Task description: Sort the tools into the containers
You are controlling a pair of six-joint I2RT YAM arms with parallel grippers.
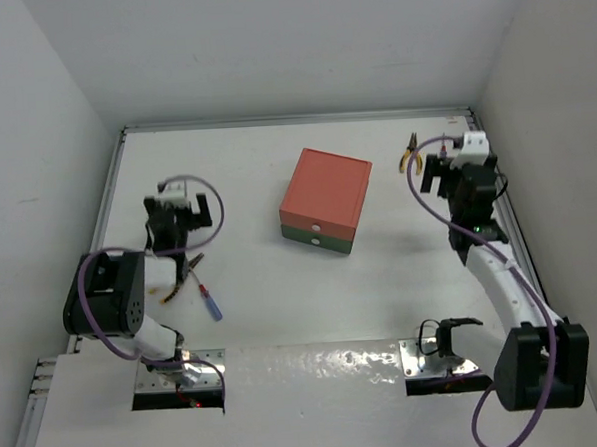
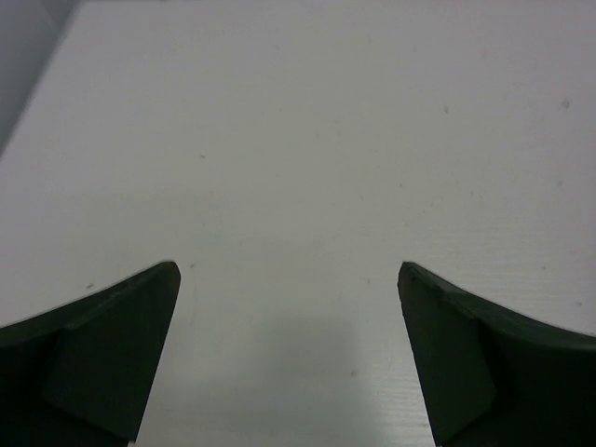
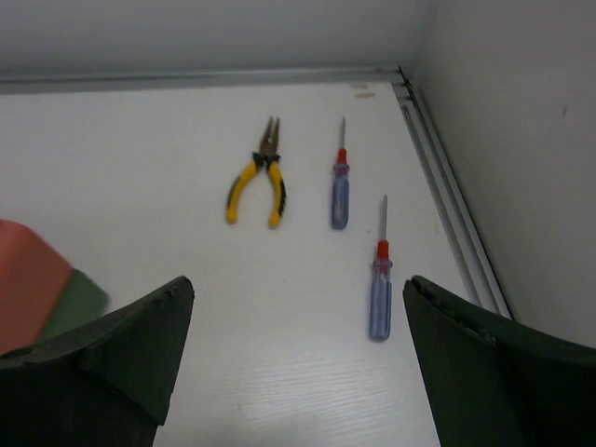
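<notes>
The salmon-red drawer box [image 1: 324, 187] sits on the dark green one [image 1: 315, 236] at the table's middle, white knobs facing the near side. The yellow-handled pliers [image 1: 409, 156] lie at the far right, also in the right wrist view [image 3: 258, 182]. Two blue-and-red screwdrivers [image 3: 340, 186] [image 3: 380, 279] lie to their right; the right arm hides them from above. A third screwdriver [image 1: 209, 298] lies beside the left arm. My right gripper [image 1: 456, 175] [image 3: 296, 289] is open and empty, short of these tools. My left gripper [image 1: 185, 217] [image 2: 289, 270] is open over bare table.
White walls close in the table on the left, far and right sides. An aluminium rail [image 3: 447, 196] runs along the right edge close to the screwdrivers. The boxes' corner shows at the left of the right wrist view [image 3: 33, 279]. Metal base plates [image 1: 431, 362] sit at the near edge.
</notes>
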